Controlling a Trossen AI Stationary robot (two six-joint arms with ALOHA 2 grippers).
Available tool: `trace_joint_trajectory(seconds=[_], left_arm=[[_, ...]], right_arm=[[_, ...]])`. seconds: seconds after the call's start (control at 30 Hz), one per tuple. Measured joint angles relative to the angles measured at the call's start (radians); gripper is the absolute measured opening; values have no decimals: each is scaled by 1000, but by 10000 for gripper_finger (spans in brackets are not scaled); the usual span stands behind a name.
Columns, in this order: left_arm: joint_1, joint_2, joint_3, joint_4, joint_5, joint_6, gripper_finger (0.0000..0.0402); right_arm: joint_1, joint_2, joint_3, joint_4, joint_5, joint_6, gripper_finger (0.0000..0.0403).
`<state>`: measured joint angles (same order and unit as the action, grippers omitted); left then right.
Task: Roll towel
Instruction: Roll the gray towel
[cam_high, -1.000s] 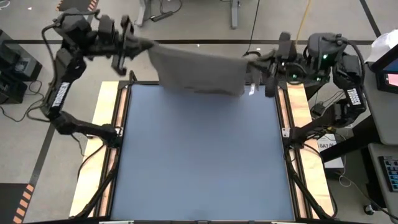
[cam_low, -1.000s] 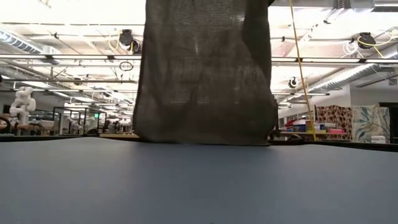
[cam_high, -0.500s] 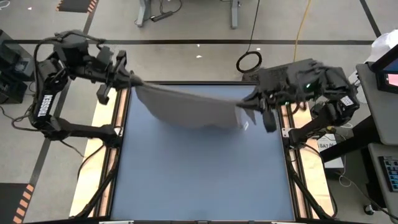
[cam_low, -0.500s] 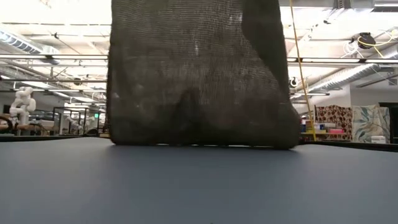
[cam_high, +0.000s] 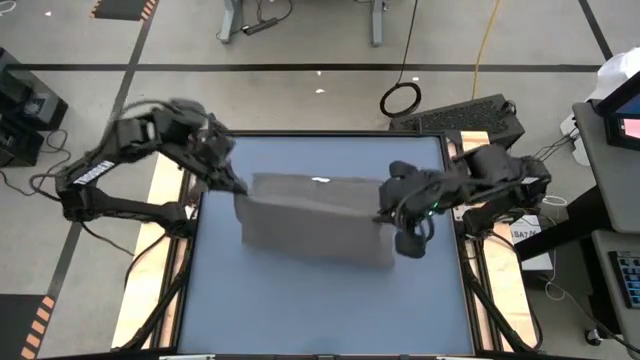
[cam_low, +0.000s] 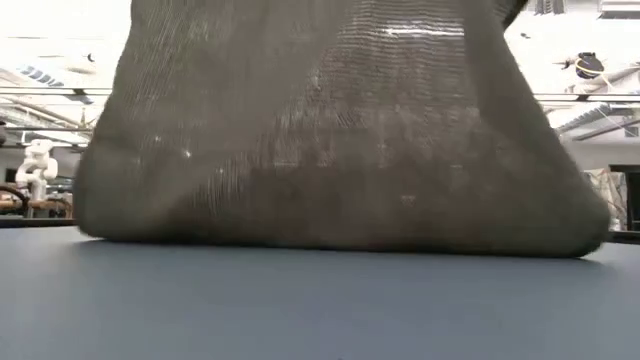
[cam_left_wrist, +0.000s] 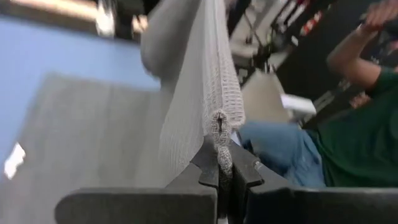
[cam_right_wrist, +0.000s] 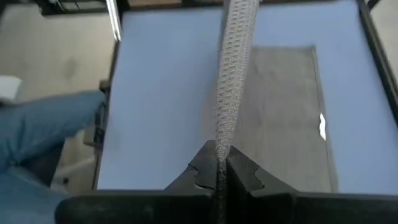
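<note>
Since the earlier frames, both arms have come forward and down from the far edge, and the towel (cam_high: 315, 218) now lies partly spread on the blue bench (cam_high: 320, 300) instead of hanging above it. Left pincer (cam_high: 237, 193) is clamped on the towel's left near corner; in the left wrist view the cloth edge (cam_left_wrist: 214, 118) is pinched between the closed fingers (cam_left_wrist: 208, 163). Right pincer (cam_high: 388, 215) is clamped on the right near corner; the right wrist view shows the edge (cam_right_wrist: 231, 87) running up from the closed fingers (cam_right_wrist: 205, 168). The towel sits in the far half of the bench, its far edge flat, its near edge lifted between the two pincers. A small white tag (cam_high: 320, 181) shows near the far edge. In the low view the towel (cam_low: 340, 130) fills most of the frame and blocks the room behind; its lower edge rests on the bench (cam_low: 320, 310). A person (cam_left_wrist: 348, 118) in green top and blue trousers shows beyond the bench in the left wrist view. A cable loop (cam_high: 400, 100) lies on the floor beyond the bench.
</note>
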<state>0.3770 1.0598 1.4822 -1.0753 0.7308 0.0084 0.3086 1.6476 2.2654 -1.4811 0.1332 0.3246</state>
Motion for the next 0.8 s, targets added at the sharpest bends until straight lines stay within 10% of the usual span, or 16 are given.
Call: trace_joint_trajectory(seconds=[0.8], left_arm=[[-665,-44,-563,356,-738,-451,4]], right_arm=[[327,434,0,-92,257,339,0]])
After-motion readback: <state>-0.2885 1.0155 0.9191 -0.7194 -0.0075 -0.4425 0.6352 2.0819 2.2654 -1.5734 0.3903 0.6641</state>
